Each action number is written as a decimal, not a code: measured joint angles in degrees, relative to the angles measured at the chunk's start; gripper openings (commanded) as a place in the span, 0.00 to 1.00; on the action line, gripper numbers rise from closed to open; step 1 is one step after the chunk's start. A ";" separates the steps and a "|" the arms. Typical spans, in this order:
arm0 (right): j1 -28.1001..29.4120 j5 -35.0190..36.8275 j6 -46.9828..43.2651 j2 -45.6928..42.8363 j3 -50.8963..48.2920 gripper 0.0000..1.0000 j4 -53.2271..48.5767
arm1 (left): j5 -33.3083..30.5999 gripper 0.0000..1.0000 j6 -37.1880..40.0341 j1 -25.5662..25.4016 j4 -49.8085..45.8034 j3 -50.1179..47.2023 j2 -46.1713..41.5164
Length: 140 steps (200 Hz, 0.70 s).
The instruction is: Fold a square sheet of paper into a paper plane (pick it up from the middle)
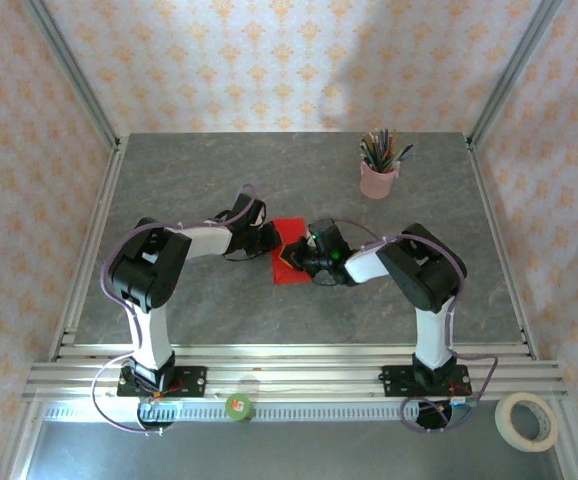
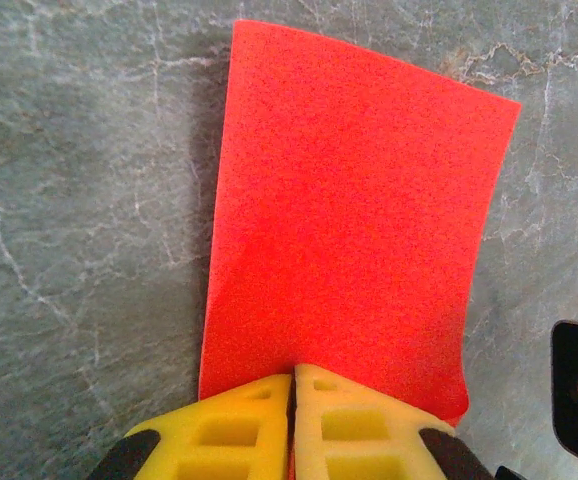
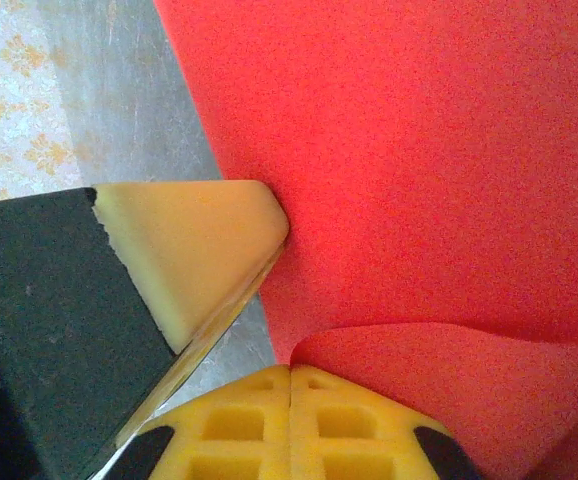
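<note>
Grey counter (image 1: 219,180), centre. We find left fingers (image 2: 354,395), right fingers (image 3: 344,390) clenched on square sheet of paper (image 2: 349,220); opposing pulls could tear.

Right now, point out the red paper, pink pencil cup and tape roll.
red paper (image 2: 349,230): left wrist view, sheet's middle.
pink pencil cup (image 1: 378,181): top view, cup's wall.
tape roll (image 1: 504,420): top view, left rim.

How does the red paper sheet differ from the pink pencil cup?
The red sheet is thin and bright red; the pink cup is pale pink, upright and holds pencils. The red sheet is in the middle, pinched by the left gripper and the right gripper; the pink cup stands free at the far right. Both are plain, unmarked.
</note>
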 measured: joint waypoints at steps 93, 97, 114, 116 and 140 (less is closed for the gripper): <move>0.00 0.24 0.63 0.00 0.00 0.00 0.35 | 0.02 0.12 -0.02 0.00 0.44 -0.22 -0.02; 0.00 0.24 0.63 0.00 0.00 0.00 0.35 | 0.02 0.12 -0.02 0.00 0.44 -0.22 -0.02; 0.00 0.42 0.63 0.00 0.00 0.00 0.35 | 0.00 0.12 -0.04 0.00 0.46 -0.22 -0.02; 0.00 0.44 0.63 0.00 0.00 0.00 0.35 | 0.00 0.12 -0.02 0.00 0.46 -0.22 -0.02; 0.00 0.76 0.66 0.11 0.00 0.00 0.35 | 0.00 0.12 -0.04 0.00 0.63 -0.31 -0.02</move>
